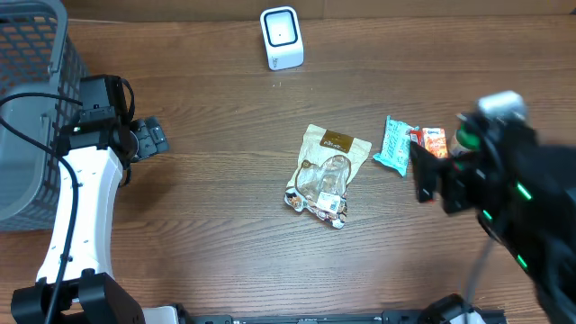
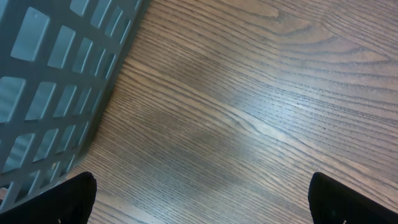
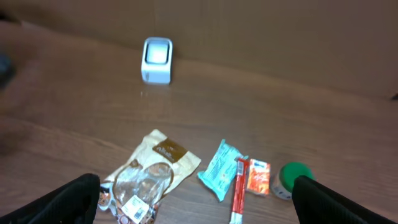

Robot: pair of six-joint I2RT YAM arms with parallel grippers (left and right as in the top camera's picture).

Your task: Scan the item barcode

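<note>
Both tools stand released, carrying nothing. My left tool (image 1: pixel 151 137) hovers just beside the grey plastic mesh basket (image 1: pixel 31 108), its inside only partly in view. My right tool (image 1: pixel 425 178) is near a teal foil packet (image 1: pixel 394 146). I see the tan paper pouch with a clear window (image 1: pixel 326 171), small wrapped pieces inside, lying flat mid-way across the brown wooden table (image 1: pixel 207 207), well apart from the white box-shaped scanner (image 1: pixel 282 38).

A grey plastic basket (image 1: pixel 27 54) with lattice walls was pictured standing at the left edge of a wooden table (image 1: pixel 216 117). Its grid side was caught close up in the left wrist view, resting on the grained boards. A plain brown board (image 3: pixel 280 37) was set upright along the table's far edge.
</note>
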